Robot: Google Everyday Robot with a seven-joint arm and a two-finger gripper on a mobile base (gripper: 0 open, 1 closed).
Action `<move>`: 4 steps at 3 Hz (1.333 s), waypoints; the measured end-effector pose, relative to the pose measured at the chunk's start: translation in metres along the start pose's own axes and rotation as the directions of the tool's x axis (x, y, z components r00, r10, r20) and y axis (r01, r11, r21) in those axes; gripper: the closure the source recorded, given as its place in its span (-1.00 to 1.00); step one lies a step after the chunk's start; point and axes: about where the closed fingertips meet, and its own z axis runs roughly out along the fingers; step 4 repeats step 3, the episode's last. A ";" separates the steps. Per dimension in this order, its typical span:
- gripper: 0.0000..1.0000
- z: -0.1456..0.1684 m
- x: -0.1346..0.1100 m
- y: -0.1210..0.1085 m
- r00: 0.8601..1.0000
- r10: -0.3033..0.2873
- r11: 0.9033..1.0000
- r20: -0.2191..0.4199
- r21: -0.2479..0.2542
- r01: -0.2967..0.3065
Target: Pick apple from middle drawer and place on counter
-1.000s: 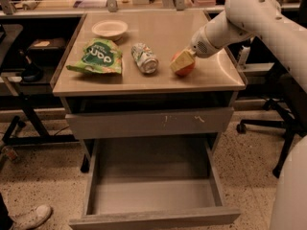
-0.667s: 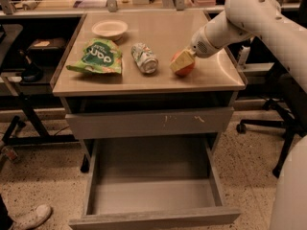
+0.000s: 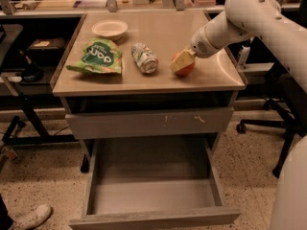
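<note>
High front view, claw (image 3: pixel 186 60) over counter (image 3: pixel 158 30)

On the counter (image 3: pixel 158 32), a bowl (image 3: pixel 109 29) sits back left with a bag (image 3: pixel 96 56) before it, a can (image 3: pixel 144 58) lies right of the bag, the apple (image 3: pixel 187 71) right of the can with the gripper (image 3: pixel 181 62) touching its top, and below, the middle drawer (image 3: pixel 153 176) juts forward.

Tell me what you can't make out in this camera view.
Small round red-orange apple on the glossy beige counter: the end effector, at its upper right, covers that side.
Dark recess under the counter: shadow hides any contents.
Wide grey open middle drawer: its front wall hides the nearest floor strip.
White robot arm: cut off by the right edge.
</note>
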 end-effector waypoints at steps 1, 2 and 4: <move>-0.79 0.000 0.000 0.000 1.000 0.000 1.000 0.000 0.000 0.000; -1.00 0.000 0.000 0.000 1.000 0.000 1.000 0.000 0.000 0.000; -1.00 0.000 0.000 0.000 1.000 0.000 1.000 0.000 0.000 0.000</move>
